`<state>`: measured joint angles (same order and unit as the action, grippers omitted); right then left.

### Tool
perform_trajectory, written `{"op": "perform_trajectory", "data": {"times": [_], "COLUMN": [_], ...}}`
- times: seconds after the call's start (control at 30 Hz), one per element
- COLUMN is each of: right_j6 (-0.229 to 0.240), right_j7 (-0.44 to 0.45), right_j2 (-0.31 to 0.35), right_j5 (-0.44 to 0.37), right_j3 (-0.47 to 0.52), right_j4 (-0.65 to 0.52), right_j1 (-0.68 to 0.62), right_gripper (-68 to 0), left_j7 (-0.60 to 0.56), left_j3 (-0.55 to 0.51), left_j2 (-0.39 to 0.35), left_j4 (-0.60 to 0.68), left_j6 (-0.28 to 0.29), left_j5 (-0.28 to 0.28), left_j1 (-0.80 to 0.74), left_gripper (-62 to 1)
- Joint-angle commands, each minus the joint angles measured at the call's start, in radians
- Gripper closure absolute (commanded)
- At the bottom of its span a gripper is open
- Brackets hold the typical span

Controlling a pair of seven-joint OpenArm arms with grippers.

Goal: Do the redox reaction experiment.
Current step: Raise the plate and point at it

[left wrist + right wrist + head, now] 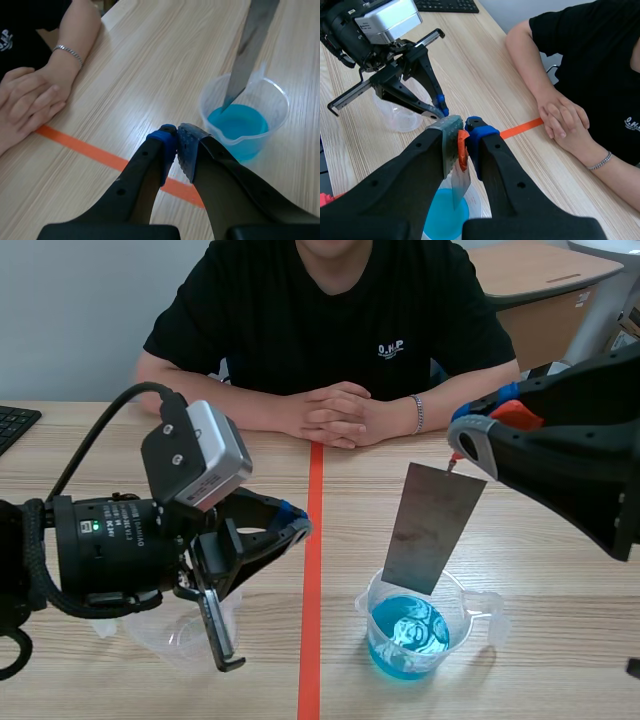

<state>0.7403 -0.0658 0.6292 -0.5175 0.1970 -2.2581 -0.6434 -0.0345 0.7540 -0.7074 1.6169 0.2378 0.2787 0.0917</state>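
The step in hand looks like dipping the metal plate (432,530) into the blue liquid (410,640), and the right tool (462,132) carries it: its two pads are pressed onto an orange-red clip that holds the plate's top edge. The plate hangs straight below that tool, slightly tilted. Its lower end is inside the rim of the beaker (364,602), at or just above the liquid; whether it is wet cannot be told. To do this well, the descent should be slow and vertical, so the sheet goes down the middle of the beaker without pushing its wall. The light plastic vessel would probably slide or tip on the bench (100,440) under a sideways push. Because the clip's pinch is narrow and high on a long sheet, any jerk may swing the lower end, so steady wrist motion matters more than speed. A good depth would cover a fair part of the sheet while the pads stay dry above the rim. The left tool (177,137) is pressed together on nothing and hovers over an empty cup (150,630), well to the side of the beaker. It could steady the beaker if needed, but otherwise it should stay away from it. A person (335,415) sits beyond both tools with hands clasped, so splashing is worth avoiding.
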Motion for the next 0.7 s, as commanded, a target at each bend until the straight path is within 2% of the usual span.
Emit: {"op": "perform_trajectory", "data": {"times": [0.0,0.17,0.4,0.67], "right_j6": [0.005,0.005,0.005,0.005], "right_j7": [0.015,0.015,0.015,0.016], "right_j2": [0.013,0.013,0.013,0.013], "right_j5": [-0.014,-0.014,-0.015,-0.015], "right_j3": [0.008,0.008,0.008,0.008], "right_j4": [-0.012,-0.012,-0.012,-0.012], "right_j1": [0.006,0.006,0.006,0.006], "right_gripper": [-1.5,-1.5,-1.5,-1.5], "left_j7": [-0.016,-0.012,-0.013,-0.014], "left_j3": [0.000,0.021,0.048,0.056], "left_j2": [0.013,0.060,0.108,0.140], "left_j4": [0.016,-0.025,-0.097,-0.112], "left_j6": [-0.004,-0.004,-0.003,0.002], "left_j5": [-0.001,-0.038,-0.056,-0.068], "left_j1": [0.011,0.026,0.054,0.058], "left_gripper": [-4.6,-4.6,-4.6,-4.6]}}
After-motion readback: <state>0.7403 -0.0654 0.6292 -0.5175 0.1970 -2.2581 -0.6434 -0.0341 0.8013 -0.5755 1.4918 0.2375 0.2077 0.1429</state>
